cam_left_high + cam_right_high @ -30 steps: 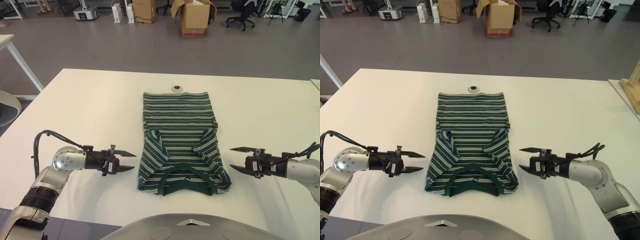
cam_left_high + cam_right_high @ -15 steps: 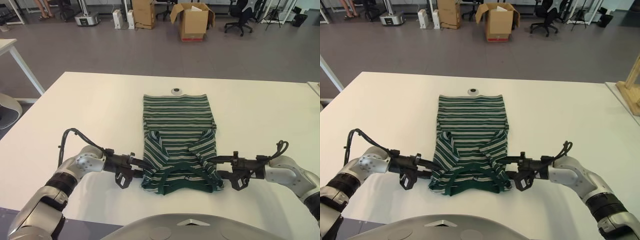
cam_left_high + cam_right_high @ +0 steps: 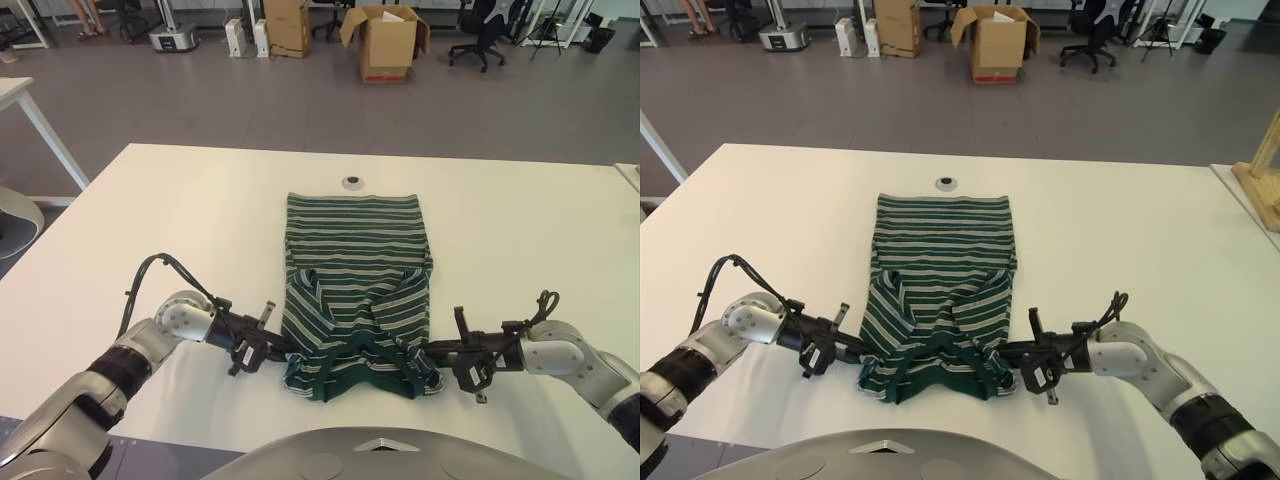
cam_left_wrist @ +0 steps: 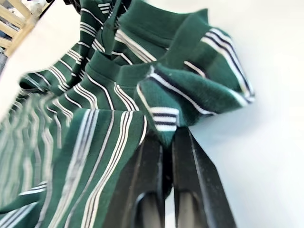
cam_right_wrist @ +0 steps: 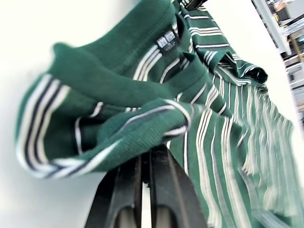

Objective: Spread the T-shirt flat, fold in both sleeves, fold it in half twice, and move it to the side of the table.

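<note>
T-shirt [image 3: 355, 250] lies with sleeves folded in at the frame's centre on the white desk [image 3: 180, 210]. My left tool [image 3: 278, 348] and right tool [image 3: 432, 349] each pinch a bunched lower corner.

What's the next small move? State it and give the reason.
Probably lift both corners together and carry them toward the far hem. The left gripper and right gripper are each shut on a near corner of the T-shirt; its sleeves lie folded in, and no half-fold is made.
</note>
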